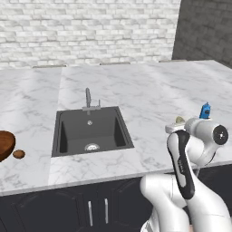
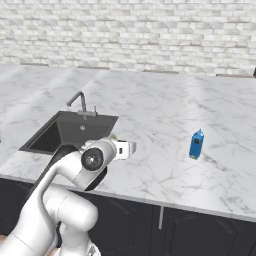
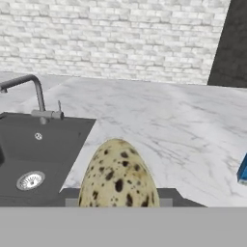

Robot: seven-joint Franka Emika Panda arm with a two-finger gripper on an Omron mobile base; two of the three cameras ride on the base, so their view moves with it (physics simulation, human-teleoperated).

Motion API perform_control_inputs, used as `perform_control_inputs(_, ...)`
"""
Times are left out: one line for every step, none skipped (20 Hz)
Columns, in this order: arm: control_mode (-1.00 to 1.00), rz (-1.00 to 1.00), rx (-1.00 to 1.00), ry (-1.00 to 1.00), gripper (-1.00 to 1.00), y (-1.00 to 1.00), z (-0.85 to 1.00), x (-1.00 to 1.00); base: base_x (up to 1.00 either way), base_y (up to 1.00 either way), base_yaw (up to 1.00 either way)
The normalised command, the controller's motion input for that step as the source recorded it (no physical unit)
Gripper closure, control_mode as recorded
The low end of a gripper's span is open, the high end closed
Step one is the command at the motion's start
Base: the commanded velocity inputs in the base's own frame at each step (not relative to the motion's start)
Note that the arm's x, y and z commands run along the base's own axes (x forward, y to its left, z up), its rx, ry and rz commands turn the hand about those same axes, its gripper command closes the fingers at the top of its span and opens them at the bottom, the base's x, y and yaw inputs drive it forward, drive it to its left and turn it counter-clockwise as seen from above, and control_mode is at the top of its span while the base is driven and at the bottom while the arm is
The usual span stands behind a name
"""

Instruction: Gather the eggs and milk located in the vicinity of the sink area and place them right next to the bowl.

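Pincer (image 3: pixel 118 205) clamped on speckled beige egg (image 3: pixel 118 176); sink (image 1: pixel 90 131) bare; brown egg (image 1: pixel 18 154) beside bowl (image 1: pixel 4 144).

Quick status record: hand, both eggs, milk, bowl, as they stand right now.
hand: shut on the speckled egg, just right of the sink
brown egg: on the counter, beside the bowl
milk: upright on the counter, right of the sink, not yet moved
bowl: at the left edge, partly cut off
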Motion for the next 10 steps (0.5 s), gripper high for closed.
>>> perform_control_inputs(1.0, 0.0, 0.0, 0.0, 1.0, 0.0, 0.0, 0.0, 0.0, 0.0, 0.0)
perform_control_inputs(1.0, 0.0, 0.0, 0.0, 1.0, 0.0, 0.0, 0.0, -0.13, 0.0, 0.0)
perform_control_inputs(1.0, 0.0, 0.0, 0.0, 1.0, 0.0, 0.0, 0.0, -0.34, 0.0, 0.02)
perform_control_inputs(1.0, 0.0, 0.0, 0.0, 1.0, 0.0, 0.0, 0.0, -0.56, 0.0, 0.05)
perform_control_inputs(1.0, 0.0, 0.0, 0.0, 1.0, 0.0, 0.0, 0.0, -0.7, 0.0, 0.07)
perform_control_inputs(1.0, 0.0, 0.0, 0.0, 1.0, 0.0, 0.0, 0.0, -0.74, 0.0, 0.08)
perform_control_inputs(1.0, 0.0, 0.0, 0.0, 1.0, 0.0, 0.0, 0.0, -0.73, 0.0, 0.08)
perform_control_inputs(1.0, 0.0, 0.0, 0.0, 1.0, 0.0, 0.0, 0.0, -0.75, 0.0, 0.09)
perform_control_inputs(1.0, 0.0, 0.0, 0.0, 1.0, 0.0, 0.0, 0.0, -0.74, 0.0, 0.09)
perform_control_inputs(1.0, 0.0, 0.0, 0.0, 1.0, 0.0, 0.0, 0.0, -0.67, 0.02, 0.1)
